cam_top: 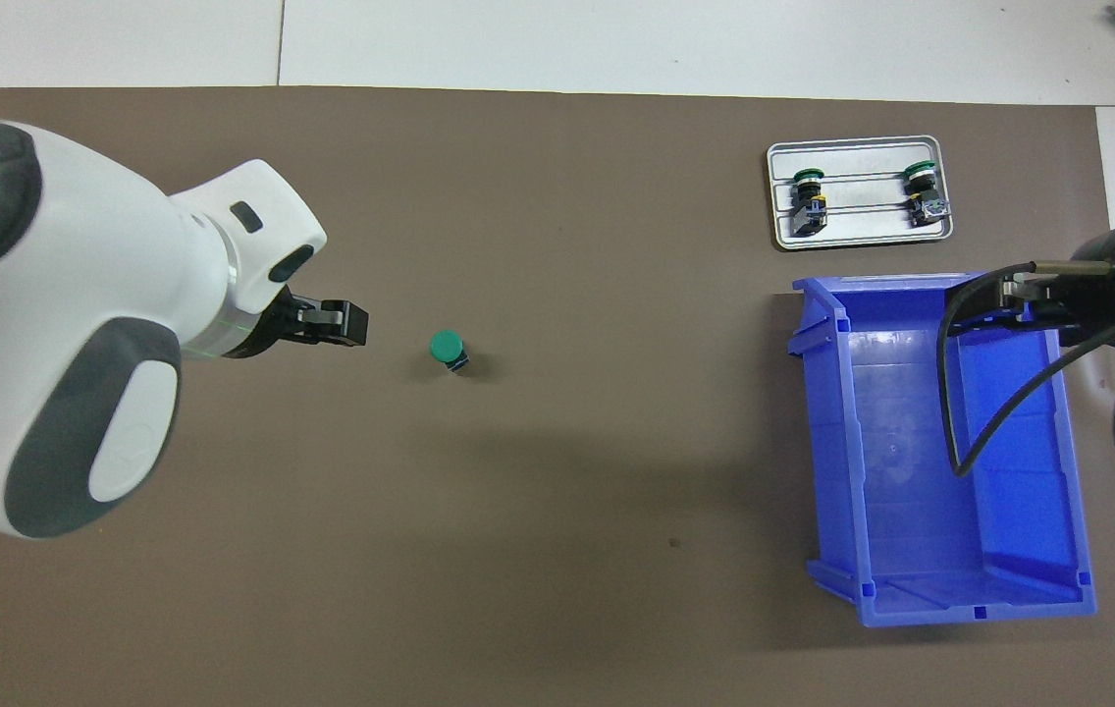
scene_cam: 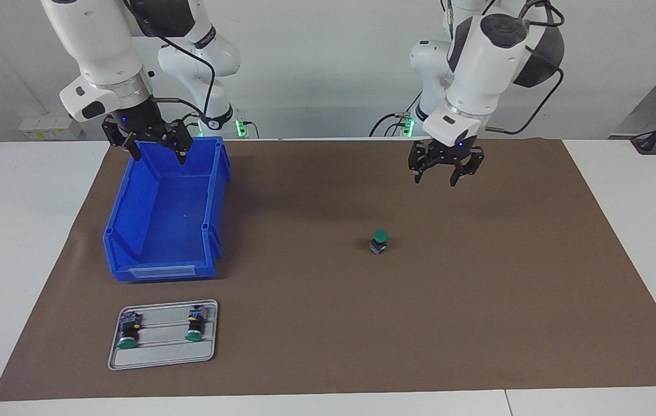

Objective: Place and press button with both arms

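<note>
A big brown mat (scene_cam: 328, 323) covers most of the white table (scene_cam: 16, 231).

Two big white arms hang over it. The left arm (scene_cam: 478, 63) comes in at about 1 o'clock in the facing view. The right arm (scene_cam: 103, 52) comes in at about 11 o'clock there.

A blue bin (scene_cam: 166, 214) sits on the mat toward the right arm's end of the table. In the facing view it is at about 9 o'clock from the middle of the mat. It looks empty inside.

A small grey tray (scene_cam: 163, 358) lies on the mat just beside the bin and farther from the robots than the bin. Two little green-topped buttons lie on their sides on it, one (scene_cam: 128, 331) nearer the edge of the mat and one (scene_cam: 195, 325) beside it.

The left gripper (scene_cam: 446, 173) hangs in the air over bare mat. Its fingers are spread apart and hold nothing.

The right gripper (scene_cam: 157, 151) hangs over the end of the bin nearest the tray. Its fingers are spread wide and hold nothing.

The button (scene_cam: 379, 241) stands alone on the mat with its green cap up. It is near the middle, a bit toward the left arm's end. In the facing view it is at about 7 o'clock from the left gripper, well apart from it. Nothing touches it.
</note>
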Robot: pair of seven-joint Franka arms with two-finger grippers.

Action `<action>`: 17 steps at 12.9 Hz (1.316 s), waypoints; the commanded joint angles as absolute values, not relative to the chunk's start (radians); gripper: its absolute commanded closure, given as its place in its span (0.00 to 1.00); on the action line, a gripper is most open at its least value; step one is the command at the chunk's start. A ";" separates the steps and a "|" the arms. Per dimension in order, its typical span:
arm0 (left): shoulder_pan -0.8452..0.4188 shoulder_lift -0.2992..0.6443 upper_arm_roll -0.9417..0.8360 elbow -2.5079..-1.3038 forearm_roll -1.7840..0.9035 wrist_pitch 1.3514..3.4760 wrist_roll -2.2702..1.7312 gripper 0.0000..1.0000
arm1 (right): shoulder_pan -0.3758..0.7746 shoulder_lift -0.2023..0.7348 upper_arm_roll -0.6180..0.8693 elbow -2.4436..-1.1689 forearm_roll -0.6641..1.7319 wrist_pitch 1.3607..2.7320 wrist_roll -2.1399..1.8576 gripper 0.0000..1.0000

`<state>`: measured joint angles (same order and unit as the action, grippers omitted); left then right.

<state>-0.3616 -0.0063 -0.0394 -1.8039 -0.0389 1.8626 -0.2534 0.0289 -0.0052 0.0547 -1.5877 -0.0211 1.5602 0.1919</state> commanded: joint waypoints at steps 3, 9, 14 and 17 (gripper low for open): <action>-0.437 0.061 -0.031 -1.902 -0.020 2.017 -0.354 1.00 | 0.018 -0.025 0.063 -1.603 0.002 1.559 0.193 0.00; -0.494 0.216 -0.029 -1.908 -0.020 2.244 -0.356 1.00 | 0.015 -0.026 0.063 -1.605 0.002 1.560 0.206 0.00; -0.517 0.219 -0.029 -1.943 -0.021 2.250 -0.365 1.00 | 0.015 -0.026 0.063 -1.605 0.002 1.560 0.209 0.00; -0.537 0.256 -0.029 -1.976 -0.021 2.322 -0.394 1.00 | 0.018 -0.026 0.063 -1.605 0.002 1.560 0.209 0.00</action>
